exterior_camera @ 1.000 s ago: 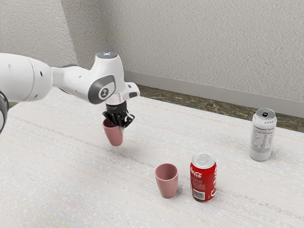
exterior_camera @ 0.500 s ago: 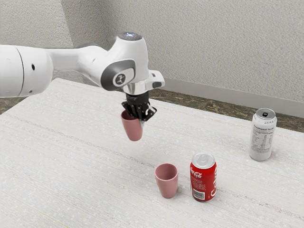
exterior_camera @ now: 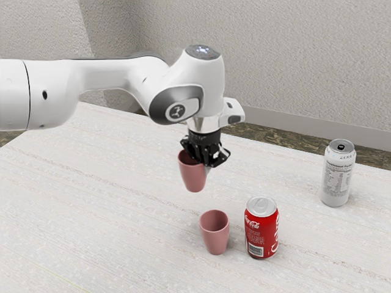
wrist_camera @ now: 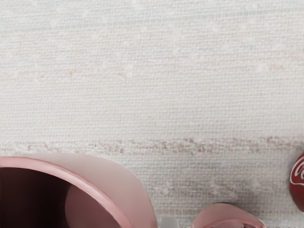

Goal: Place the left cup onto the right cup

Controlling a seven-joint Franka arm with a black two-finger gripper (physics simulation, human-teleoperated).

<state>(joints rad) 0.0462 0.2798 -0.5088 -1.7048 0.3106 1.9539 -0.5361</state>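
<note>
Nearest: right cup (exterior_camera: pixel 214 231) upright on the surface (exterior_camera: pixel 91 207), empty, with the red can (exterior_camera: pixel 261 227) just beside it toward the exterior view's right. Above it, slightly toward the exterior view's left: left cup (exterior_camera: pixel 193 173) in the air, fingers (exterior_camera: pixel 211 157) clamped on its rim. Farther back: silver can (exterior_camera: pixel 338 173), well apart. Progress: pick and lift look done. Left: line up over right cup, lower, let go. Count: two pink cups, two cans.

Raised claw (exterior_camera: pixel 205 161) tight on pink cup (exterior_camera: pixel 193 177)
</note>
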